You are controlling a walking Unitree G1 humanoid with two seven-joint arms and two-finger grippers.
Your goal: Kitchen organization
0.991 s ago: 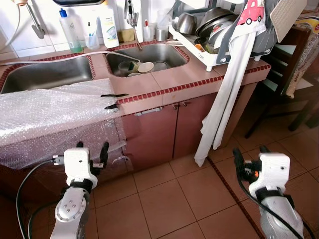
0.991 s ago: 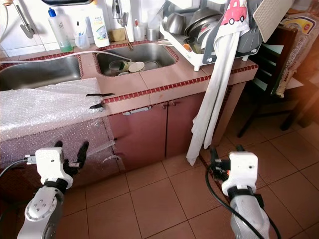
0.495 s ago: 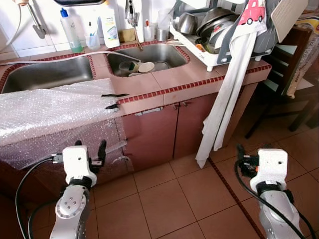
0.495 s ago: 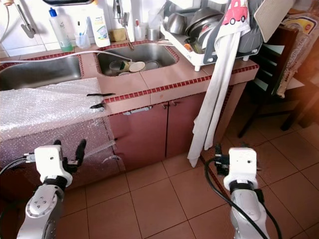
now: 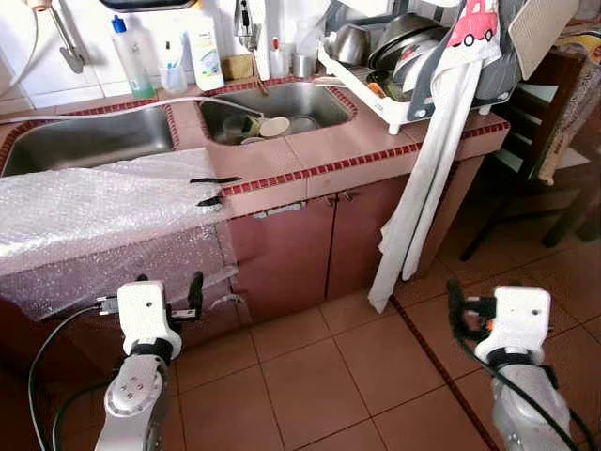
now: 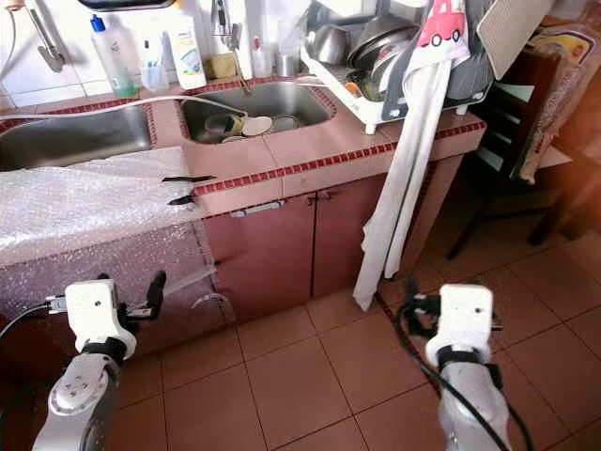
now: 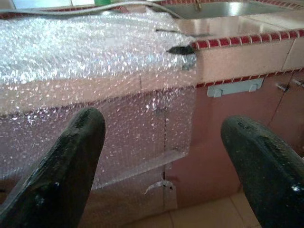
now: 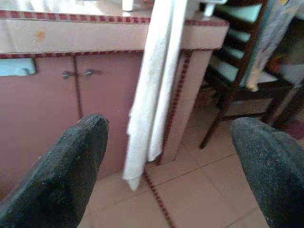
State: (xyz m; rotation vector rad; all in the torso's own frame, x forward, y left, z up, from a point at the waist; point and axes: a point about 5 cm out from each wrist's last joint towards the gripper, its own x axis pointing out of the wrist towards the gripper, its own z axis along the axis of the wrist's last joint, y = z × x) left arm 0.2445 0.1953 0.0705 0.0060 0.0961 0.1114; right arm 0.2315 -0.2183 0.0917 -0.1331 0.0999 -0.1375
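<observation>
A: How far along is the tidying?

B: Barely begun, I'd judge. Dishes [image 5: 272,126] sit in the right sink [image 5: 319,98], the rack [image 5: 394,111] at the counter's [image 5: 329,150] right end is piled high, and bubble wrap [image 5: 94,202] drapes over its left front edge.

A: And the grippers?

B: Left gripper [image 5: 169,287] and right gripper [image 5: 457,310] both hang low before the cabinets [image 5: 310,254], fingers spread, holding nothing.

A: What's left?

B: Nearly everything.

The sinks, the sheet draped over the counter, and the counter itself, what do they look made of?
Sinks: apparently stainless steel, grey with a brushed sheen. Sheet: clear plastic bubble wrap, dotted with glinting bubbles. Counter: glazed pink ceramic tile, by its grout lines and dark red trim.
</observation>
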